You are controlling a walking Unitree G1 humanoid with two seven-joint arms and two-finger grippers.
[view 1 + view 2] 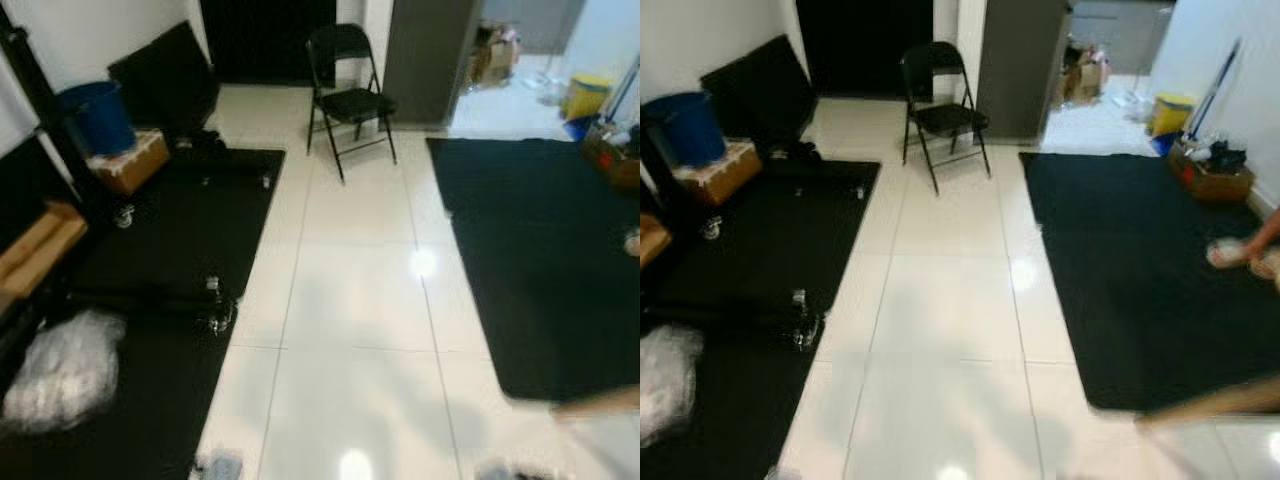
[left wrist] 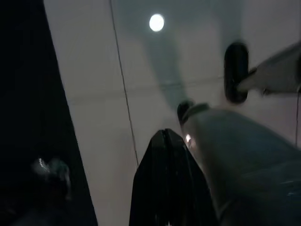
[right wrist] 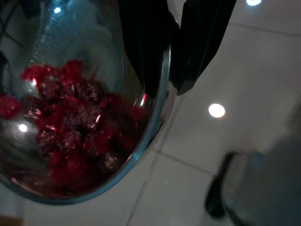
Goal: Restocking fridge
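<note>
While it crosses the tiled floor [image 1: 350,300], the right gripper [image 3: 171,70] pinches the rim of a candy bowl [image 3: 70,122] for carrying, left gripper [image 2: 164,141] clenched empty.

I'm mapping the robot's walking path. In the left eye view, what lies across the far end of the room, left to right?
Blue bucket → cardboard box → folding chair → grey fridge → yellow bin.

The right gripper [image 3: 171,52] clamps its two black fingers [image 3: 141,42] over the rim of a glass bowl [image 3: 70,117], one finger inside, one outside. The left gripper [image 2: 164,141] hangs above the floor, fingers pressed together.
</note>
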